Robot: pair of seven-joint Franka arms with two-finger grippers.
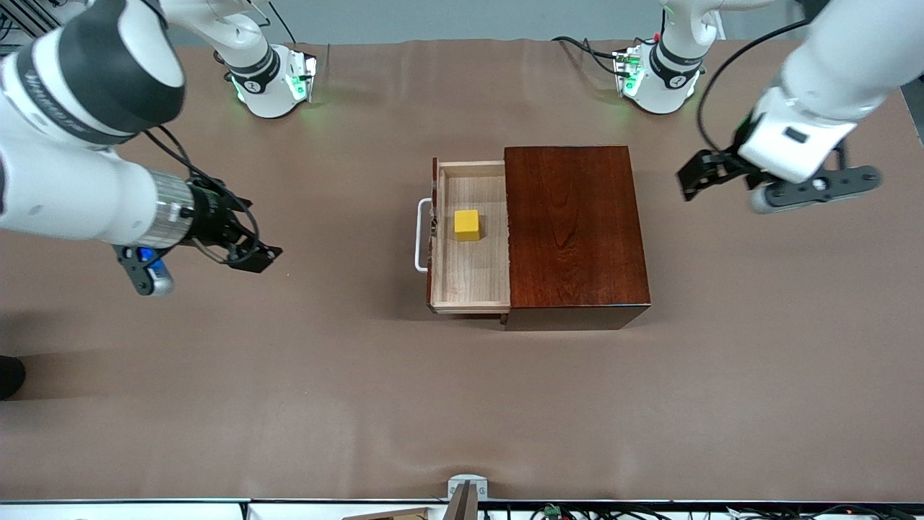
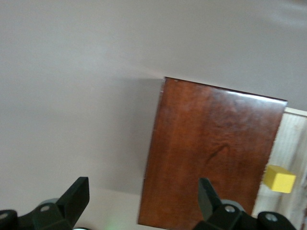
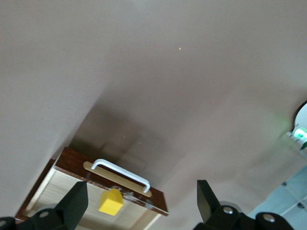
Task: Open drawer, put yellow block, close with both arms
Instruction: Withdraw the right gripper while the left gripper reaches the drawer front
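The mahogany box (image 1: 575,230) stands mid-table with its drawer (image 1: 473,278) pulled out toward the right arm's end, white handle (image 1: 421,235) on its front. The yellow block (image 1: 467,224) sits inside the drawer tray. My right gripper (image 1: 254,254) is open and empty over the table, apart from the handle. My left gripper (image 1: 694,177) is open and empty over the table toward the left arm's end, apart from the box. The left wrist view shows the box top (image 2: 211,153) and the block (image 2: 280,179). The right wrist view shows the handle (image 3: 122,173) and the block (image 3: 111,201).
The two arm bases (image 1: 274,83) (image 1: 657,79) with green lights stand along the table edge farthest from the front camera. A brown cloth (image 1: 462,404) covers the table. A small metal mount (image 1: 465,491) sits at the edge nearest the front camera.
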